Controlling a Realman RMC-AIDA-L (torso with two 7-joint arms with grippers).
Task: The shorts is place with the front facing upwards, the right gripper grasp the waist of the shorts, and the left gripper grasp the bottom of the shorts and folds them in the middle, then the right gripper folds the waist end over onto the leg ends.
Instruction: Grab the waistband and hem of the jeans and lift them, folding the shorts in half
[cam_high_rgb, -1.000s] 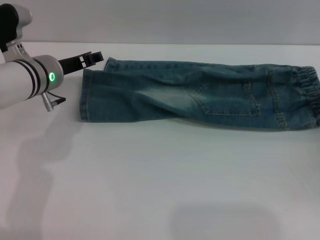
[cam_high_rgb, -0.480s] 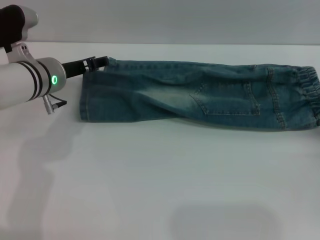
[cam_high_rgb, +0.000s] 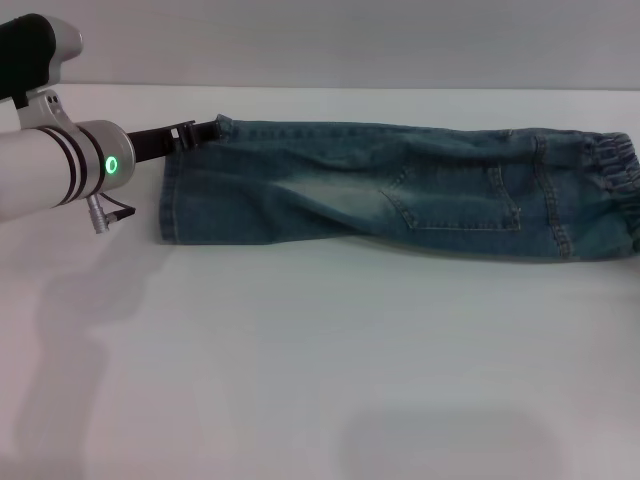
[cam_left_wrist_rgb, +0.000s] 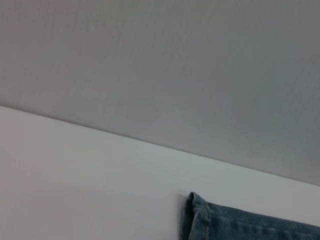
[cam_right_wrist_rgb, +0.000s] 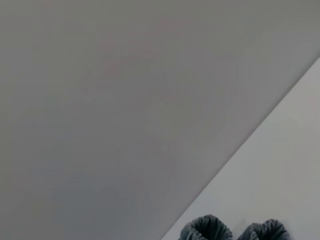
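Head view: shorts (cam_high_rgb: 400, 190) lie flat across white table (cam_high_rgb: 320, 360), waistband at robot's right, hems at left.
Left gripper (cam_high_rgb: 205, 129) touches far hem corner (cam_high_rgb: 222, 124); finger opening cannot be told.
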